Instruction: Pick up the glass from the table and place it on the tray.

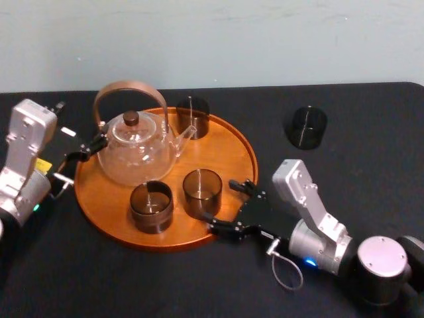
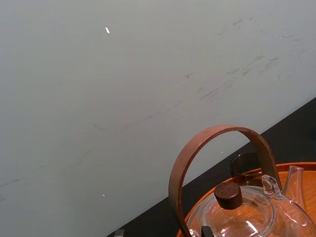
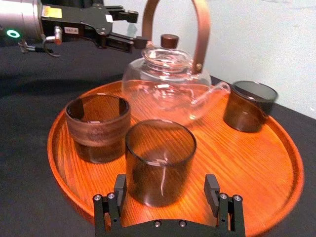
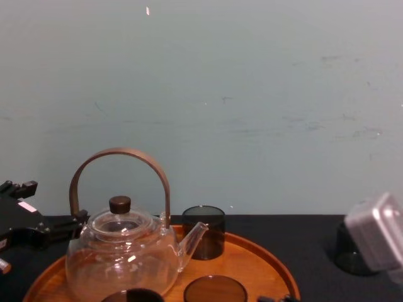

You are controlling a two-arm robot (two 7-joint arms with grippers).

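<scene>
Straddling glass (image 3: 160, 163) w/ R gripper (image 3: 166, 191): fingers apart, one each side, not clamping. Contact w/ the glass wall too close to call. Glass standing upright on tray (image 1: 228, 142), front-right part, just inside the rim, beside 2nd glass (image 1: 151, 207) and in front of teapot (image 1: 136, 152). Judging by that gap, looking like placement done, release made.

Reaching in from tray's front-right, so glass lying straight ahead of the palm, along the finger axis, toward tray centre. Backing out along that same line prob. needed, w/ any sideways drift risking a knock-over.

Idling at tray's left by the teapot handle: L gripper (image 3: 134, 28), fingers apart, nothing seen clamped.

Sitting upright on table (image 1: 377, 172), off the tray: table glass (image 1: 306, 126), far-right of R gripper, R arm much the nearer.
</scene>
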